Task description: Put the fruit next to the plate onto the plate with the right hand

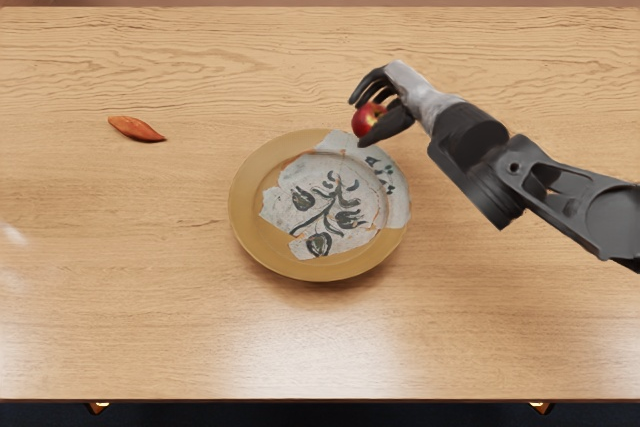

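A small red fruit [367, 118] is held in my right hand [379, 107], whose dark fingers curl around it just above the plate's far right rim. The plate [247, 230] is round, with a yellow-brown rim and a pale centre painted with dark leaf marks. It lies flat in the middle of the table. My right arm reaches in from the right edge. The fruit's underside is hidden by the fingers, so I cannot tell whether it touches the plate. The left arm does not show.
An orange, leaf-shaped object [136, 128] lies on the wooden table [150, 327] at the left, well apart from the plate. A brown wall runs along the table's far edge.
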